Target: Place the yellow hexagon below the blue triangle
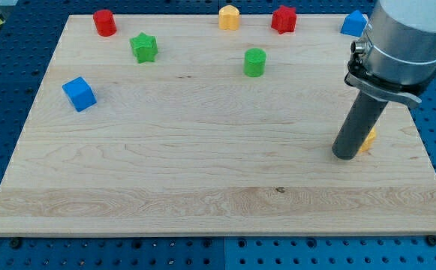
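Note:
The yellow hexagon [367, 140] lies near the board's right edge, mostly hidden behind my rod; only a sliver shows at the rod's right. My tip [345, 156] rests on the board just left of and slightly below that block, close to or touching it. The blue triangle [350, 22] sits at the top right corner, partly covered by the arm body, well above the hexagon.
A second yellow block [229, 16] and a red star [283, 19] lie along the top edge. A green cylinder [254, 61], green star [143, 47], red cylinder [104, 22] and blue cube [79, 94] lie further left. The board's right edge [420, 142] is close to the hexagon.

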You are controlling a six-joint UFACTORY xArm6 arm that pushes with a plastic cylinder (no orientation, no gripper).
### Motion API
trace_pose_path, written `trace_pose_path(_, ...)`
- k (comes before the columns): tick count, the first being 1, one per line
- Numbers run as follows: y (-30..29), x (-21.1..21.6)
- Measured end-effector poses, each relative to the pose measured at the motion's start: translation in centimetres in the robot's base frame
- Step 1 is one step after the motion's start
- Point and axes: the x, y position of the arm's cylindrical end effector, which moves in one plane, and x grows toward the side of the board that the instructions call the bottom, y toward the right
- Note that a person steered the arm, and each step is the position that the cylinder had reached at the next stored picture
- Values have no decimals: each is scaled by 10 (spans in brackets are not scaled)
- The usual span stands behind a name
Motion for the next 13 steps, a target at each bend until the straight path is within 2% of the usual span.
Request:
trace_pose_path(2, 34, -3)
trace_pose_path(5, 34, -6)
trace_pose_path(6, 34, -28)
trace_pose_path(7, 34, -33)
trace_pose_path(8, 36, -33)
trace_pose_path(10, 82, -11)
trace_pose_path(13, 68, -27)
